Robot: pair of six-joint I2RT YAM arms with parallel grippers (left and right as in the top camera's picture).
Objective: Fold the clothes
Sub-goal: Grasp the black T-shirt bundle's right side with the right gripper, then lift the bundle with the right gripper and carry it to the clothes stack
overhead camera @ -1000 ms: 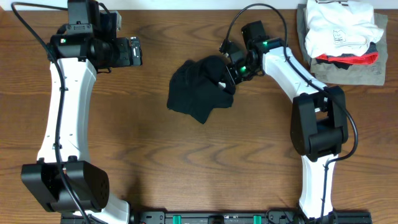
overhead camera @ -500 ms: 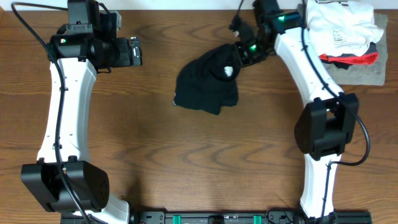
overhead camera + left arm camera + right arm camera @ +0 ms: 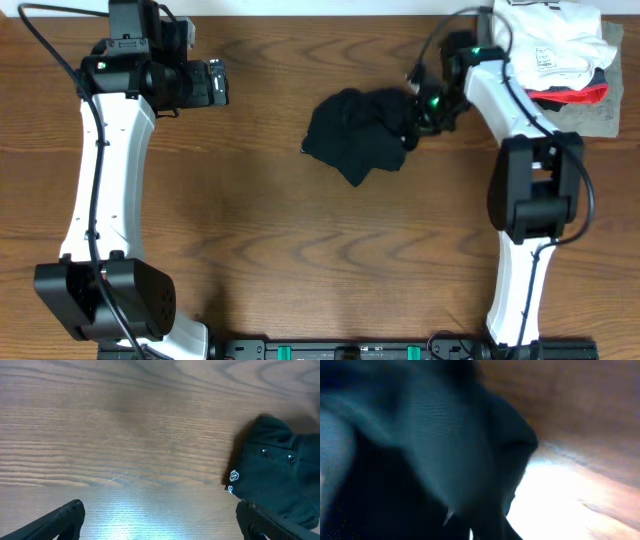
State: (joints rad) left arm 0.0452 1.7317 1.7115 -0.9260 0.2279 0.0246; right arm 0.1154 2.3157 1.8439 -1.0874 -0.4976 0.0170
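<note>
R gripper (image 3: pixel 424 106) sits at the right edge of the black T-shirt (image 3: pixel 358 132), touching or buried in the cloth. Its jaws are slightly apart, though the overhead view hides them and the right wrist view is filled w/ blurred black fabric (image 3: pixel 420 450), no fingers visible.

The T-shirt is a crumpled heap, not flat, on the wooden table (image 3: pixel 300 260), upper middle, right of centre. Its long axis runs approx left-right, tilted a bit: the left end is lower in the overhead view and the right end rises toward the R gripper. One corner pokes down toward the near edge. Neck, sleeves and label can't be made out, so can't say which way the shirt faces.

Just right of the R arm, in the far right corner, is a pile apart from the T-shirt: a white garment w/ grey print (image 3: pixel 548 40) on top, a red-edged item (image 3: pixel 572 96) under it, and a grey folded garment (image 3: pixel 602 118) at the bottom.

L gripper (image 3: pixel 218 82) is far left, well apart from the shirt. Its fingertips (image 3: pixel 65 516) are wide apart over bare wood w/ nothing between them.
</note>
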